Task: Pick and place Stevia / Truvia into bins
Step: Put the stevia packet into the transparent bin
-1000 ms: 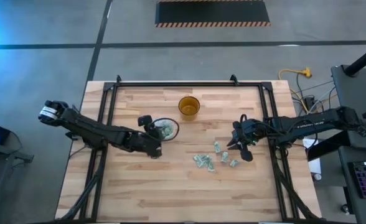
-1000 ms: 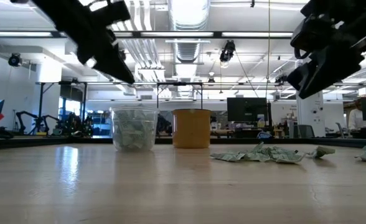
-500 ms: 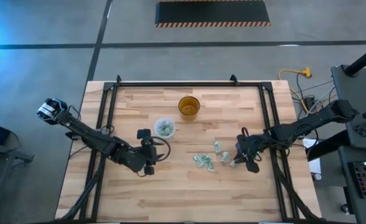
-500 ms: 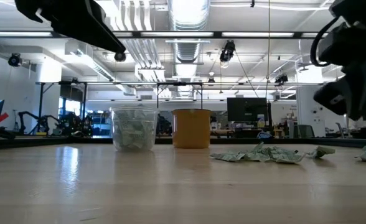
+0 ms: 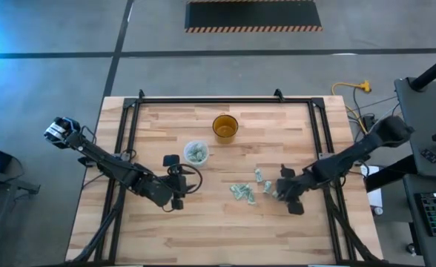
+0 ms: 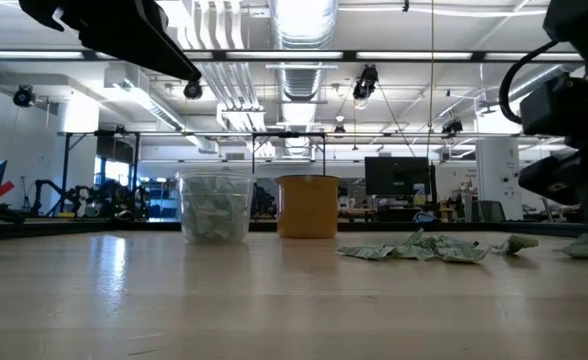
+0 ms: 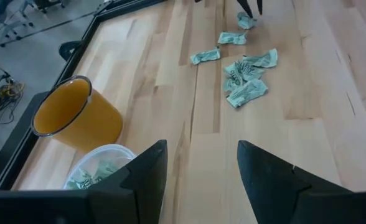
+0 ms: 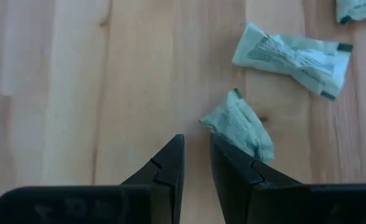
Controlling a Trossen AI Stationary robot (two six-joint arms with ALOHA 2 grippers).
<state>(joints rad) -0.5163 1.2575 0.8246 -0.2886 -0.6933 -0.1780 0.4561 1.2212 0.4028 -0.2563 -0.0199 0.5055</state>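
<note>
Right gripper, jaws narrow, empty, poised at a loose sachet for pickup.
Remaining sachets scattered mid-table; translucent cup part-filled, beside amber cup. Left gripper wide, empty, waiting near the cups.

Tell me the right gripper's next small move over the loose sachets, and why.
Probably shift the right gripper sideways so its narrowly parted fingers straddle the crumpled sachet, then close. In the right wrist view the sachet lies flat on the table beside one fingertip, not between them, and nothing is held. The left gripper waits open near the translucent cup.
</note>
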